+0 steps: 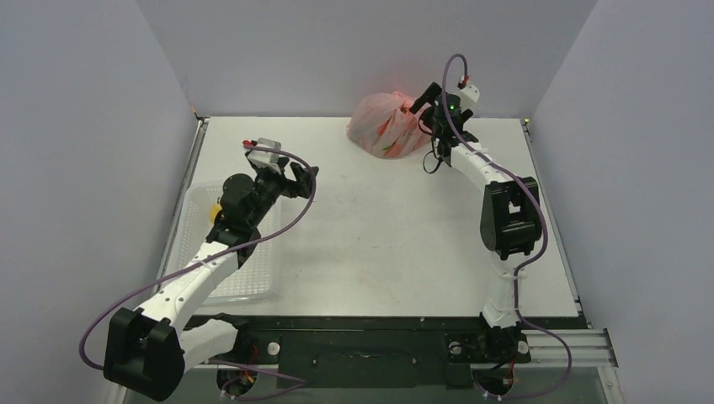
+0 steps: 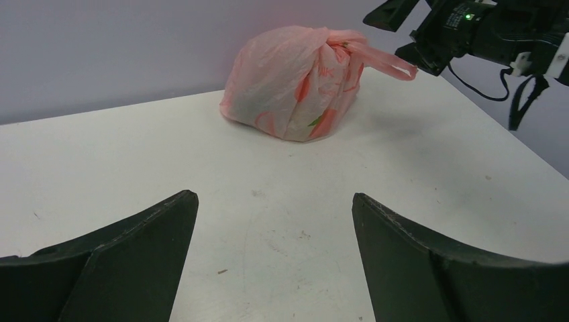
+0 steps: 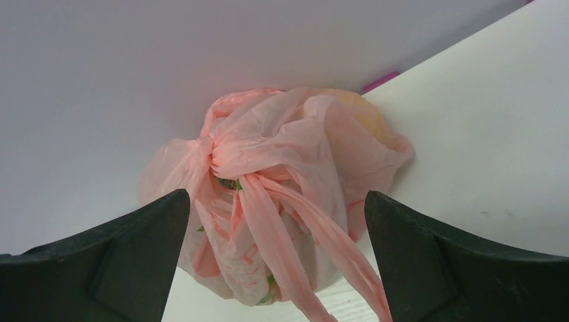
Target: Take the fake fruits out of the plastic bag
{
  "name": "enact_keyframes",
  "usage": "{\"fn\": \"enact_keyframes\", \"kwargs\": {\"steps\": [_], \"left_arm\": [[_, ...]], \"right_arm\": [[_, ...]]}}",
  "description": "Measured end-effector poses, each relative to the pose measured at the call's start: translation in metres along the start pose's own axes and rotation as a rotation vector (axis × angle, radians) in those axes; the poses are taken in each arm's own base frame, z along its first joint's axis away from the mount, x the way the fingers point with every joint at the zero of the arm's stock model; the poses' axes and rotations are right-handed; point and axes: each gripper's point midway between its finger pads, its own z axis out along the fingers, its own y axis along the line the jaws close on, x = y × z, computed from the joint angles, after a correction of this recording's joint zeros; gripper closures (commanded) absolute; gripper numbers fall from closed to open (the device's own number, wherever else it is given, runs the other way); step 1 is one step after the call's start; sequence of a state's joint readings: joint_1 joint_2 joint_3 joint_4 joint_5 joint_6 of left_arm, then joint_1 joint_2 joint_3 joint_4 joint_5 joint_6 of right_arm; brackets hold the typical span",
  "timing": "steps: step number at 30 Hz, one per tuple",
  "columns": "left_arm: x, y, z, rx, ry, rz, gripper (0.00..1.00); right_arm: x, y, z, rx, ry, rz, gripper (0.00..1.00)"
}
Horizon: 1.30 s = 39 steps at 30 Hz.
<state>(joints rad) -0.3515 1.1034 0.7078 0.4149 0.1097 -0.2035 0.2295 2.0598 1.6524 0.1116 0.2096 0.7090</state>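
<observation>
One white table fills the overhead view. Clear tray at lower left, partly under the left arm. Pink plastic bag at top centre, resting on the table against the back wall, handles knotted. Left gripper left of centre, jaws wide and empty, facing the bag from well apart. Right gripper just right of the bag, jaws spread fully, level with the knot, gripping nothing. Fake fruits inside, only dim yellowish and green shapes through the film.

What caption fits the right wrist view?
Open right gripper faces the knotted pink plastic bag sitting by the back wall.
</observation>
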Motion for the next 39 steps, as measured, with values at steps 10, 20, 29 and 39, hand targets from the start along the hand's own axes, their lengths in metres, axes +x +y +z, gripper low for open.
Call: {"fn": "enact_keyframes", "kwargs": {"steps": [10,20,29,39], "left_arm": [[0.011,-0.025,0.003,0.065,0.038,0.046,0.16],[0.018,-0.031,0.004,0.075,0.057,0.077,0.17],[0.03,-0.041,0.005,0.098,0.09,0.1,0.18],[0.039,-0.054,0.008,0.131,0.14,0.101,0.2]], "right_arm": [[0.036,0.019,0.039,-0.091,0.077,0.07,0.1],[0.055,0.025,0.056,-0.133,0.123,0.103,0.83],[0.09,0.013,0.038,-0.198,0.211,0.127,1.0],[0.158,-0.005,-0.084,-0.26,0.409,0.088,1.0]]}}
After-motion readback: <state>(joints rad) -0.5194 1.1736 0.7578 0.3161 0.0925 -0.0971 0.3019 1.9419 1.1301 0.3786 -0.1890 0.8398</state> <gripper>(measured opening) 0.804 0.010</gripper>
